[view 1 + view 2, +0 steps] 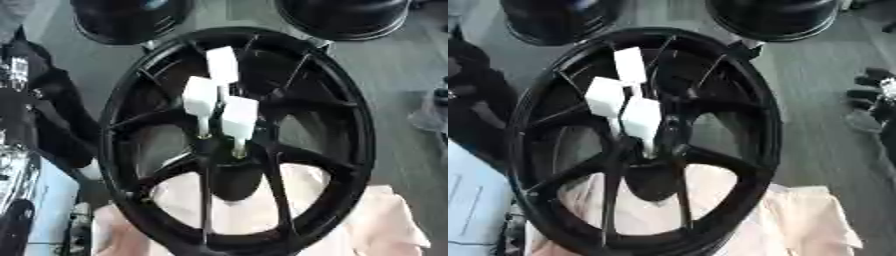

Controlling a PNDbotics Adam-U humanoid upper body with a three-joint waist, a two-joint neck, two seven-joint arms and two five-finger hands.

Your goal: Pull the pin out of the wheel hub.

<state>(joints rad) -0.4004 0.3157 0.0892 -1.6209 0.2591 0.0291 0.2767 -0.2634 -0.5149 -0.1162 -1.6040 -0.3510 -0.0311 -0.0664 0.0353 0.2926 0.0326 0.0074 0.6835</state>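
Left eye view shows us one large black spoked wheel hub [236,145] at the centre of the view, resting on a pale pink cloth [385,225]. We count three pins with white block-shaped heads [219,97] standing close together in the hub's middle, their thin stems going down into it. Two dark round objects [131,20] sit at the far edge. In the right eye view our right hand [877,95] shows at the right edge, well apart from the hub, its dark fingers open and holding nothing. We cannot find our left hand.
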